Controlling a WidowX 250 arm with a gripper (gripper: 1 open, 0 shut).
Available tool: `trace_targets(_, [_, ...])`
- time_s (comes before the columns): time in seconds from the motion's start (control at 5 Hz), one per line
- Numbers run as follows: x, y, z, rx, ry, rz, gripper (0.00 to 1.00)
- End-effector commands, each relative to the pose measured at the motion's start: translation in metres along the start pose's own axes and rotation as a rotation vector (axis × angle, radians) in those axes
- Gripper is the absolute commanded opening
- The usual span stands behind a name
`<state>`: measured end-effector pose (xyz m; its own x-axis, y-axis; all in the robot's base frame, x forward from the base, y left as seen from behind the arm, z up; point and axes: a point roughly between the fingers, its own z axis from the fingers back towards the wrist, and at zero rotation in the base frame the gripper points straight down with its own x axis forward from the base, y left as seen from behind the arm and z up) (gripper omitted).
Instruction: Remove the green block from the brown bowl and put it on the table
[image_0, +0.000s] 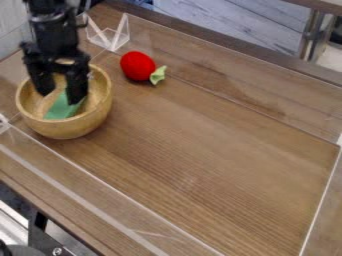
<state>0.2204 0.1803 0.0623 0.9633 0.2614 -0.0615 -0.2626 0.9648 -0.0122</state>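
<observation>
Near the left edge of the table (227, 150), toward the far left corner, sits the brown bowl (83, 122). The green block (62, 105) lies inside it, on the bowl's floor, partly covered by the arm. The gripper (62, 80) hangs directly over the bowl, pointing down, with its two dark fingers (82, 82) spread apart and reaching into the bowl's opening on either side of the block. Whether the fingertips touch the block cannot be told; nothing is pinched between them.

Behind the bowl, against the far edge, a small clear stand (107, 33) sits upright. To the right of the bowl and close to it, near the far edge, lies a red strawberry toy (138, 67) with a small green leaf pointing right. Clear walls (80, 200) run along the table's edges.
</observation>
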Motion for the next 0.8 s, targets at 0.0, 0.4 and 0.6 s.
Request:
trace_targets(0.0, [0.007,0.008,-0.007,0.024,-0.029,0.094,1.0])
trace_targets(0.4, [0.008,-0.007,-0.02,0.035,-0.036,0.075,1.0])
trace_targets(0.6, [0.011,-0.015,-0.018,0.043,-0.048,0.065,1.0])
